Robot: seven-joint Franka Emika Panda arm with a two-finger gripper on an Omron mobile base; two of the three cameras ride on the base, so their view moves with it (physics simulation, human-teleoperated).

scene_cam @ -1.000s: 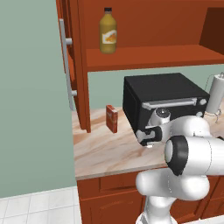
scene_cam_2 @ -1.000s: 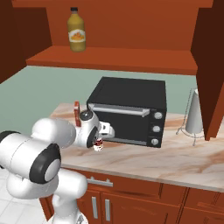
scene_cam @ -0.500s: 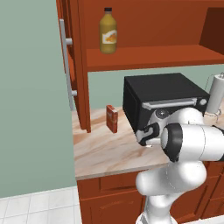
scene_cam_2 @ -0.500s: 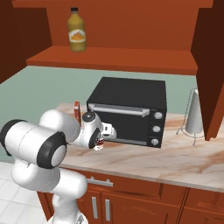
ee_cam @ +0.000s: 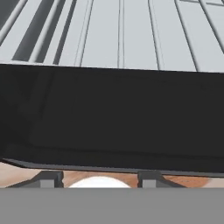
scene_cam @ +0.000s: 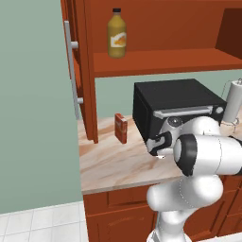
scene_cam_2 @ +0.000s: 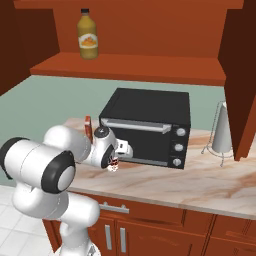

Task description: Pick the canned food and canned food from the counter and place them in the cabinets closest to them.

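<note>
The gripper is low on the bench, right in front of the oven. A red can with white bands sits between the jaws. The arm hides most of it. The jaws look open.

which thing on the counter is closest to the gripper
The red-labelled can, right at the gripper before the black oven; the flat red box stands farther back.

Pale green wall, white tiled floor, black oven
</note>
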